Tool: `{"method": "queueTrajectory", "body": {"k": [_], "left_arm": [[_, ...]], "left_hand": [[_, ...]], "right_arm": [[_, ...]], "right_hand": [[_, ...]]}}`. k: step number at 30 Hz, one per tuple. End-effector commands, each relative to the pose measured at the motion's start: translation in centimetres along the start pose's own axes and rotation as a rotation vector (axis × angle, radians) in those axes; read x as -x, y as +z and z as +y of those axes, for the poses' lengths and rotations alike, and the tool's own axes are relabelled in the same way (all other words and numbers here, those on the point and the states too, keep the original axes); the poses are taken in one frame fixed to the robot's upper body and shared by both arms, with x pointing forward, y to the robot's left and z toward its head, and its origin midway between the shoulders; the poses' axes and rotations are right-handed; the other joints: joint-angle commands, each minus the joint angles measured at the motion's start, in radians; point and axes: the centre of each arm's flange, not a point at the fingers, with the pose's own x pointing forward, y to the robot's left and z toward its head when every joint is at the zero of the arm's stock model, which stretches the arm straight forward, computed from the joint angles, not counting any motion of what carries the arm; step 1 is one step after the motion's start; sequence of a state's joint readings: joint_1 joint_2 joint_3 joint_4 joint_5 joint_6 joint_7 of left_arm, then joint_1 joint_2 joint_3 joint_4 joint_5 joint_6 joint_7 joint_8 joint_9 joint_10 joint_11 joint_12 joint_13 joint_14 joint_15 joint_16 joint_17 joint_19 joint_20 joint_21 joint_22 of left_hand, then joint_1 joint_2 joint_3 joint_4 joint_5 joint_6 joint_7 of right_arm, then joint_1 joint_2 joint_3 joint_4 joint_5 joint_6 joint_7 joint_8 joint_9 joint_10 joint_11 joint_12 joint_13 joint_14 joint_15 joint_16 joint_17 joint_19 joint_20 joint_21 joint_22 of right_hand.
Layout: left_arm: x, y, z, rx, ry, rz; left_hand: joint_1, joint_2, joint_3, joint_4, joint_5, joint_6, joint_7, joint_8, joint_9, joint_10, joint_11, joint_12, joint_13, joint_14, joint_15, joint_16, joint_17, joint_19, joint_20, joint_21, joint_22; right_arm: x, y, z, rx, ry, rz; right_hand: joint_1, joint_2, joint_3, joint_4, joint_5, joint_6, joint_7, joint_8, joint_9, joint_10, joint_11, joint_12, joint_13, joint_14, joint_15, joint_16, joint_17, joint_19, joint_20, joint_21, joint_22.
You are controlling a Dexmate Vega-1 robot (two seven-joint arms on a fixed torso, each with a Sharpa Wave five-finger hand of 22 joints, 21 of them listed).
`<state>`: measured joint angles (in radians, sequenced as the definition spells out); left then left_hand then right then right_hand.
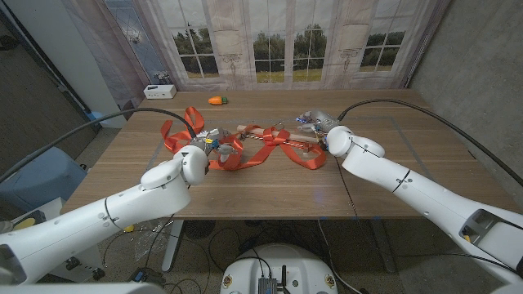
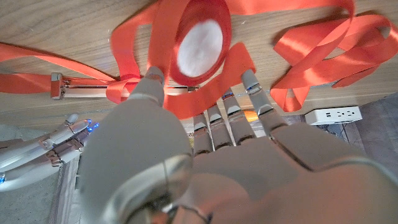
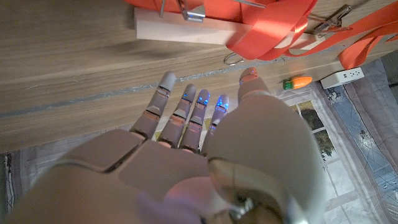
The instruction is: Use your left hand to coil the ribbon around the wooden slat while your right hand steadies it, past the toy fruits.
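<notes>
An orange ribbon (image 1: 260,153) sprawls in loops across the middle of the table. The wooden slat (image 1: 278,139) lies among them with metal clips on it, and the ribbon is knotted around the slat (image 2: 81,87). My left hand (image 1: 206,149) is at the slat's left end. Its thumb and fingers (image 2: 250,84) bracket the ribbon roll (image 2: 199,40), whose white core faces the palm. My right hand (image 1: 331,137) hovers at the slat's right end (image 3: 186,28), its fingers (image 3: 186,102) spread and holding nothing. A toy carrot (image 1: 216,100) lies at the back.
A white power strip (image 1: 159,91) sits at the table's back left corner, beside the carrot (image 3: 297,82). Black cables arc over both arms. Bare wood shows along the front of the table (image 1: 270,192). A curtained window stands behind.
</notes>
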<state>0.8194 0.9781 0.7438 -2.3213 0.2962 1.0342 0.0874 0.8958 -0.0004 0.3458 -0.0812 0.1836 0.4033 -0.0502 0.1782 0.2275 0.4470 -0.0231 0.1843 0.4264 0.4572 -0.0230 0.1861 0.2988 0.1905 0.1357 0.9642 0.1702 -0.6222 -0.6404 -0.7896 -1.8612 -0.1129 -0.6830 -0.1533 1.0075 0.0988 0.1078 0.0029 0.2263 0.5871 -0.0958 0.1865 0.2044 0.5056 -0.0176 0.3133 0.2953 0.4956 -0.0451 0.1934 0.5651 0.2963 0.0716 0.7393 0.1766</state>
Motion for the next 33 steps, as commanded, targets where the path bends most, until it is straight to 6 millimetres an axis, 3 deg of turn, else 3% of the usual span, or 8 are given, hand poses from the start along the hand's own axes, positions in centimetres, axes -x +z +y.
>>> {"method": "queueTrajectory", "body": {"k": [1,9,14,15,24,33], "left_arm": [[0.1,-0.6,1.1,0.125,0.122,-0.110],[0.1,-1.6,2.0,0.361,0.232,-0.253],[-0.2,-2.3,2.5,0.549,0.263,-0.362],[-0.3,-2.5,2.7,0.617,0.266,-0.400],[-0.9,-3.1,3.7,0.845,0.226,-0.564],[-1.6,-4.2,4.3,0.993,0.197,-0.666]], "left_hand": [[-0.023,0.019,0.001,0.019,0.000,0.000,-0.002,0.009,-0.005,-0.013,0.014,0.005,-0.004,-0.003,0.002,0.012,-0.003,-0.001,0.006,-0.010,0.004],[-0.070,0.056,0.000,0.046,-0.004,-0.017,-0.004,0.005,-0.017,-0.041,0.043,0.003,-0.018,-0.013,0.027,0.014,-0.015,-0.015,0.024,-0.028,0.004],[-0.113,0.084,-0.002,0.069,0.001,-0.056,-0.001,-0.002,-0.024,-0.061,0.064,0.004,-0.031,-0.029,0.041,0.014,-0.026,-0.028,0.031,-0.045,0.004],[-0.125,0.087,-0.005,0.074,0.001,-0.072,-0.004,-0.005,-0.026,-0.067,0.072,0.004,-0.035,-0.033,0.045,0.014,-0.030,-0.034,0.043,-0.051,0.004],[-0.234,0.079,-0.042,0.114,-0.005,-0.123,-0.005,-0.001,-0.036,-0.127,0.090,0.000,-0.065,-0.105,0.079,0.002,-0.058,-0.085,0.049,-0.103,0.004],[-0.283,0.095,-0.053,0.138,-0.008,-0.148,-0.016,-0.001,-0.039,-0.145,0.094,0.003,-0.079,-0.125,0.089,0.005,-0.067,-0.098,0.043,-0.123,0.005]], "right_arm": [[0.2,-1.7,0.1,-0.150,-0.108,-0.097],[0.6,-2.5,0.3,-0.310,-0.201,-0.195],[0.9,-2.9,0.2,-0.419,-0.237,-0.260],[1.0,-3.1,0.2,-0.463,-0.228,-0.288],[1.7,-3.9,0.9,-0.697,-0.229,-0.433],[3.3,-3.6,1.7,-0.821,-0.260,-0.555]], "right_hand": [[-0.050,0.011,-0.007,0.027,-0.003,0.001,0.013,0.008,0.002,0.003,0.013,-0.011,-0.001,-0.011,-0.034,0.009,-0.002,-0.003,0.002,-0.004,0.003],[-0.130,0.028,-0.024,0.067,-0.017,-0.012,0.041,0.008,0.000,-0.011,0.043,-0.028,-0.006,-0.030,-0.011,0.012,-0.011,-0.011,0.009,-0.017,0.003],[-0.147,0.029,-0.027,0.073,-0.021,-0.019,0.052,0.007,0.000,-0.023,0.050,-0.038,-0.009,-0.050,-0.002,0.006,-0.019,-0.022,0.011,-0.025,0.003],[-0.149,0.029,-0.027,0.073,-0.022,-0.020,0.054,0.007,0.000,-0.023,0.050,-0.038,-0.009,-0.051,-0.001,0.006,-0.020,-0.024,0.013,-0.026,0.003],[-0.275,0.012,-0.072,0.123,-0.030,-0.059,0.083,0.003,-0.002,-0.049,0.083,-0.066,-0.018,-0.084,0.033,0.010,-0.037,-0.064,0.041,-0.060,0.003],[-0.333,0.008,-0.091,0.140,-0.025,-0.069,0.087,0.005,-0.003,-0.068,0.087,-0.082,-0.024,-0.102,0.042,0.010,-0.048,-0.087,0.071,-0.080,0.002]]}}
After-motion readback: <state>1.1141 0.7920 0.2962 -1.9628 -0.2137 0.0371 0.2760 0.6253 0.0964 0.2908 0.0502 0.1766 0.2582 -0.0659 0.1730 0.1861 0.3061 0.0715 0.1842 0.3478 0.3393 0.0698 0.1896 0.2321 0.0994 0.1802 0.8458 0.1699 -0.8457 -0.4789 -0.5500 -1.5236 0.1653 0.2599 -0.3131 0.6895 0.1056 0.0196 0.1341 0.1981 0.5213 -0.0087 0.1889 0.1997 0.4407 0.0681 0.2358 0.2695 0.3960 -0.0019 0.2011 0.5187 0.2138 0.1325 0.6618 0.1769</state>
